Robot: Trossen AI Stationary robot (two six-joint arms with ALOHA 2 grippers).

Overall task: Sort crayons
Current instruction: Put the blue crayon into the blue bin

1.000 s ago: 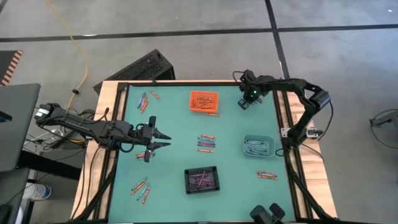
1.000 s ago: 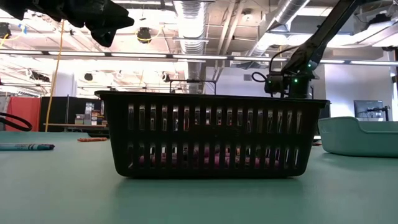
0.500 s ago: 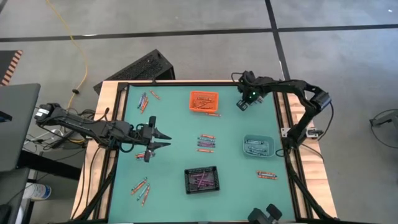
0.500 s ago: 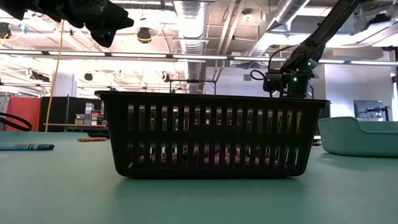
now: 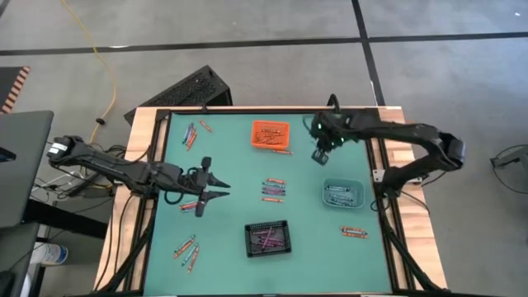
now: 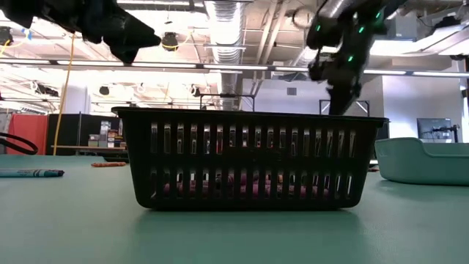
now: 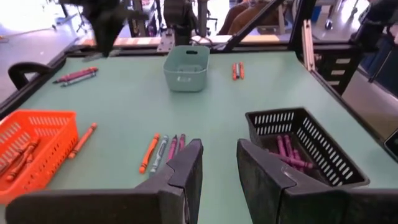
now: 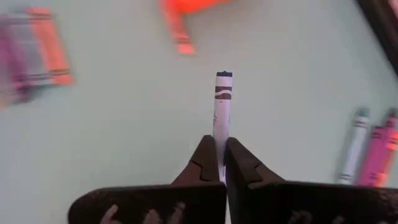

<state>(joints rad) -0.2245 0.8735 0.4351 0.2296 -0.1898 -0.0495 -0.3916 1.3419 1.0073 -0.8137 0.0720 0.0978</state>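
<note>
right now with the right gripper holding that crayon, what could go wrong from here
1. The right gripper pinches the blue crayon only at one end, most of it sticking out; it might pivot or slip on the way to the teal bin.
2. It hangs near the orange bin; an early release could land the crayon there or on the mat.
3. The left gripper hovers part open short of the middle crayons; both arms could crowd each other.

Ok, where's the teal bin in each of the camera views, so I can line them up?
High view: teal bin right of centre, below the right arm.
Low view: at the right edge.
Left wrist view: upper middle.
Right wrist view: not in it; it shows the right gripper shut on a crayon.
Shared landmark: the black bin, centre in the low view, right in the left wrist view.
</note>
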